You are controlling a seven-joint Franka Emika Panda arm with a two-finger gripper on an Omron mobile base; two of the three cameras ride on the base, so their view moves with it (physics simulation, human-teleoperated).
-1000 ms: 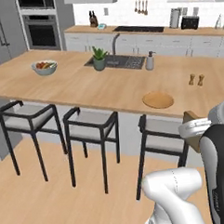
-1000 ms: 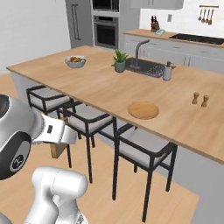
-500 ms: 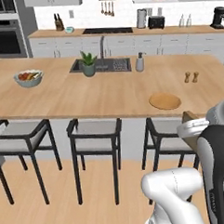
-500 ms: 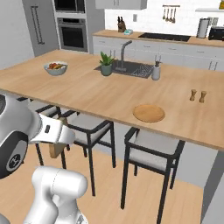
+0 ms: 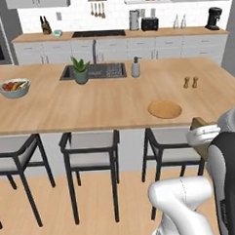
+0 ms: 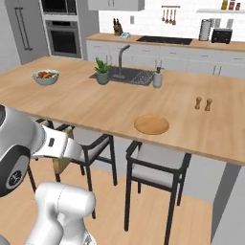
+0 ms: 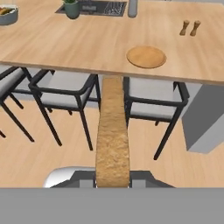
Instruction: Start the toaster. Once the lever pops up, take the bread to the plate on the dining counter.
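- Tan-wood plate (image 5: 164,109) lies near the dining counter's (image 5: 89,104) front edge in the left base view; the bread (image 5: 200,123) pokes out just below and right of it.
- Right base view: plate (image 6: 151,124) alone on the wood, toaster (image 6: 221,35) far behind.
- Hand view: gripper (image 7: 113,177) clamped tight on the bread (image 7: 112,131), edge-on, pointing toward the plate (image 7: 146,57).

Home kitchen: island sink (image 5: 94,71), stools (image 5: 90,146), wall oven (image 6: 61,37).

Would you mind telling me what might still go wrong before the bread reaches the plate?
1. The claw grips the bread by one edge, so most of the slice juts out and could slip or droop.
2. The slice sits below the dining counter edge; driving forward without lifting could knock it against the edge.
3. The plate lies near the counter's front edge, so a nudge might push it.
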